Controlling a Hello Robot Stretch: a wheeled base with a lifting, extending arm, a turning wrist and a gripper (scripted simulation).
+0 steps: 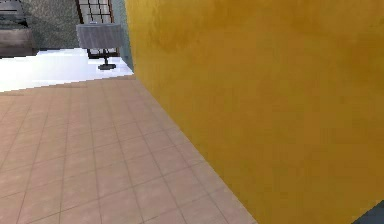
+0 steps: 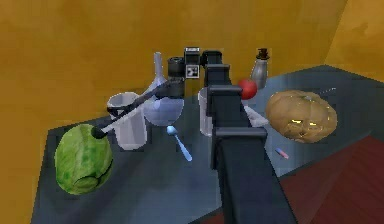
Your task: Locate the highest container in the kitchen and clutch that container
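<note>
In the forward view, a yellow plaster wall rises beside tan floor tiles, with a grey-shaded lamp far off.

In the arm side view, the dark square arm reaches over a dark grey tabletop. The jaws' thin fingers slant across a white ceramic mug, so I cannot tell whether they hold anything. A tall clear glass vessel with a narrow neck stands just behind the jaws. A round green lettuce lies just beside their tips.
</note>
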